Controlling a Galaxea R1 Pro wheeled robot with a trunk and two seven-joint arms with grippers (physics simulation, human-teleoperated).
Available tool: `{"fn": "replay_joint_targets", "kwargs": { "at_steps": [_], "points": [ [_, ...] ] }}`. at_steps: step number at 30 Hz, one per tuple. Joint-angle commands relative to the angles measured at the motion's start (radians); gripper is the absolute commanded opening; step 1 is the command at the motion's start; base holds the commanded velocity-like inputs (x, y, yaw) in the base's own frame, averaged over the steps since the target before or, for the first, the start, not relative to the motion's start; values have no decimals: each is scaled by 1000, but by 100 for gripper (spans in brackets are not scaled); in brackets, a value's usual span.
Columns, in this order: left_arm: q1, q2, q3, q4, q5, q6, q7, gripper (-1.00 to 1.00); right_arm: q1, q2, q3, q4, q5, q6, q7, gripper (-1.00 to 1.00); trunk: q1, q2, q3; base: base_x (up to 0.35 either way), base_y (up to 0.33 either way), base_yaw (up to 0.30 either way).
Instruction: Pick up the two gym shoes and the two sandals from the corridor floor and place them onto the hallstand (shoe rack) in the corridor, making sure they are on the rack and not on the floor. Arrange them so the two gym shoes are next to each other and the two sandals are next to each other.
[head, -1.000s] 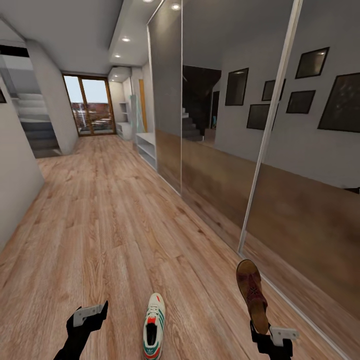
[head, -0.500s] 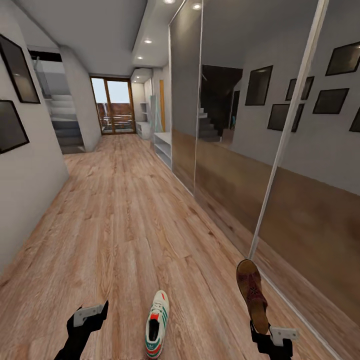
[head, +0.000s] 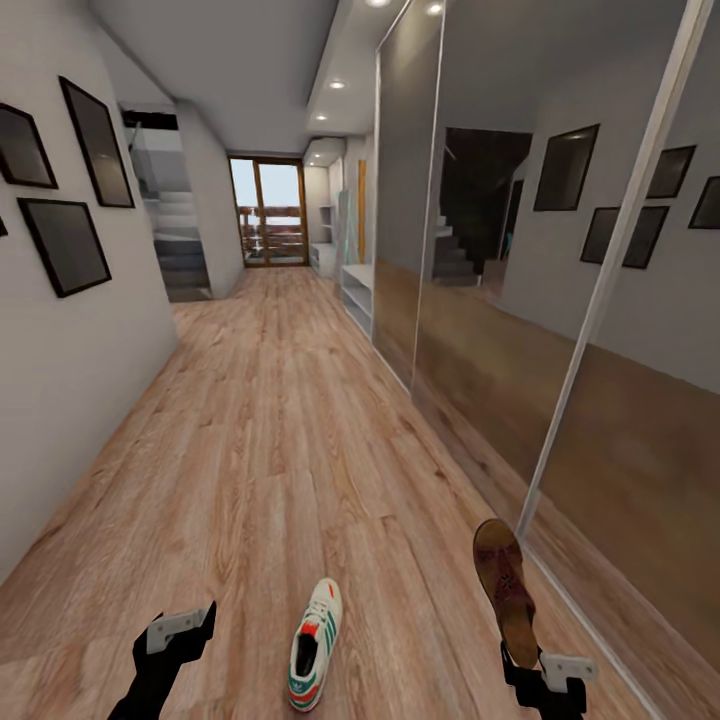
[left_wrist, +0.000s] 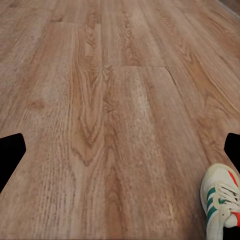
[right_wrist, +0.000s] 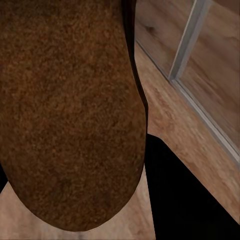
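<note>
A brown sandal stands on end above the corridor floor, heel down in my right gripper, which is shut on it. Seen from the right wrist, the sandal is a broad brown surface close to the lens. One white gym shoe with green stripes lies on the floor between my arms, toe pointing away. My left gripper hovers to its left, open and holding nothing; its black fingertips sit wide apart, and the gym shoe lies beside one of them. The light grey hallstand stands far down the corridor on the right.
A mirrored sliding-door wardrobe runs along the right side, and its floor rail passes close to the sandal. A grey wall with dark picture frames bounds the left. Stairs and a glass door lie at the far end.
The camera has swung, so the whole picture has shifted right and the left wall's pictures have come into view. Both grippers keep their places, the sandal still held.
</note>
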Motion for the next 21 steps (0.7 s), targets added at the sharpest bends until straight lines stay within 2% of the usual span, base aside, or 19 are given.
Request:
{"fn": "replay_joint_targets", "kwargs": {
  "at_steps": [1,6,11,21],
  "points": [
    [-1,-1,8,0,-10,-4,-7,100,-1,1,-8,1,6,-3,7,-100,0,0,-1,136,-141,51],
    [-1,-1,9,-1,-10,-4,-7,100,-1,-1,-8,1,6,-3,7,-100,0,0,-1,134,-104,8],
    [-1,-1,8,-1,-10,-4,-7,100,-1,-1,-8,1,6,-3,7,-100,0,0,-1,20,-34,1],
    [-1,-1,8,-1,-10,-4,-7,100,-1,2,-8,-4,5,-5,6,-100,0,0,-1,44,-130,0]
  ]
}}
